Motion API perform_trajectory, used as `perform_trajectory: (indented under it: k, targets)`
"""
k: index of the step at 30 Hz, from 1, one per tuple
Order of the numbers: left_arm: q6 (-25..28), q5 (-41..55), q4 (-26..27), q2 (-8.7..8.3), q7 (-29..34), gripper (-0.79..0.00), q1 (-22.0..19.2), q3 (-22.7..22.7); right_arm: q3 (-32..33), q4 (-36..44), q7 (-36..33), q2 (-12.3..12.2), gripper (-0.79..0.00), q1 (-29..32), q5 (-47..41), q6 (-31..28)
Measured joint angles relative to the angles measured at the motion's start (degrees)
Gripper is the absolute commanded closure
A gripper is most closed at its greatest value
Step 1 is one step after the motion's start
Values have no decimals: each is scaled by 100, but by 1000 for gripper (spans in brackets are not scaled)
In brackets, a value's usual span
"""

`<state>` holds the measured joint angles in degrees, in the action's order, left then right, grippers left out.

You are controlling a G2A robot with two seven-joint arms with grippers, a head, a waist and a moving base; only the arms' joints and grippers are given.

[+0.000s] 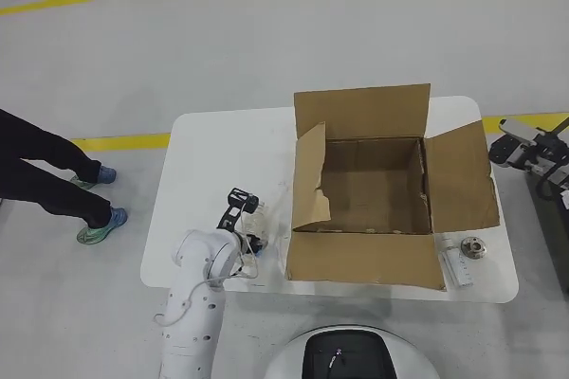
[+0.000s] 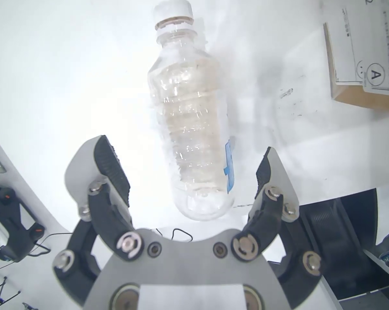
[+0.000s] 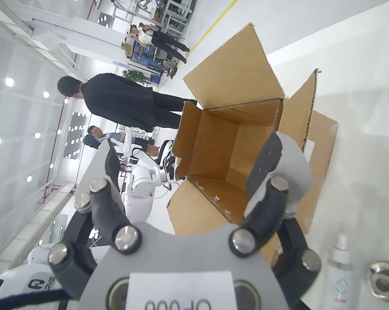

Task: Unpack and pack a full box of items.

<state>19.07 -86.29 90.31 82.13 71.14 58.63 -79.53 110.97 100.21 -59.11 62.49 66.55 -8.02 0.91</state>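
Overhead and close wrist views, box (image 1: pixel 360 258) shared

the box (image 1: pixel 360 258) stands on the table (image 1: pixel 209 152), right of centre. left of the box, the bottle (image 2: pixel 191 114) lies on the table, base end within my left end effector (image 2: pixel 187 148). right of the box, at its front corner, the spray bottle (image 1: pixel 455 267) and metal flange (image 1: pixel 473 248) lie side by side.

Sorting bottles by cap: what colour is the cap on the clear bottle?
White cap; left wrist view shows it best.
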Motion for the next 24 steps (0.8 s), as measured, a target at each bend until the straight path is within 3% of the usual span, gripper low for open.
perform_trajectory:
  k: [15,24]
  targets:
    - [-116,17,-516,-49,-35,-779,-212,158,-97,-118,87,-139,-785,-21,-111,-15]
    - [-167,177,-695,-76,51,-637,-319,204,-177,-171,139,-218,-785,-58,-147,-34]
